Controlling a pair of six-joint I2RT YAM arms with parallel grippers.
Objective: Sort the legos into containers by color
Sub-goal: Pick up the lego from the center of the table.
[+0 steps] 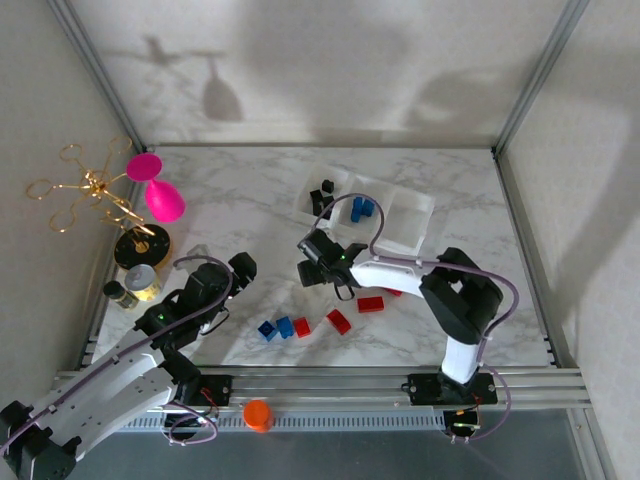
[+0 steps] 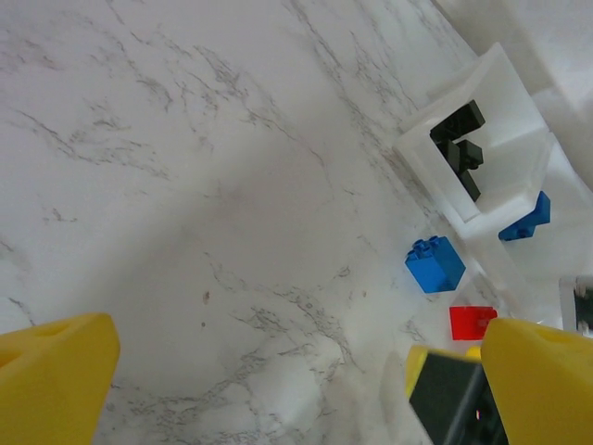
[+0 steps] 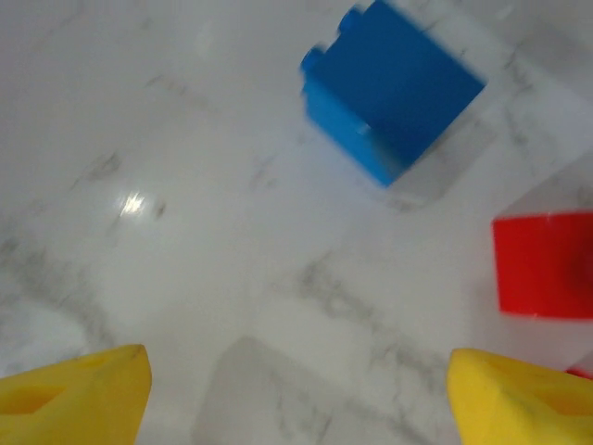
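Right gripper [image 3: 296, 408], opened wide and empty, poised short of the blue lego [image 3: 394, 88] lying mid-worktop on the near side of the white tray [image 1: 412, 212]; to my eye it should centre overhead, straddle the flat sides, and stay clear of the red lego [image 3: 542, 264].

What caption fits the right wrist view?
Open right claw above white marble tabletop, small blue plastic brick ahead, red plastic brick at right.
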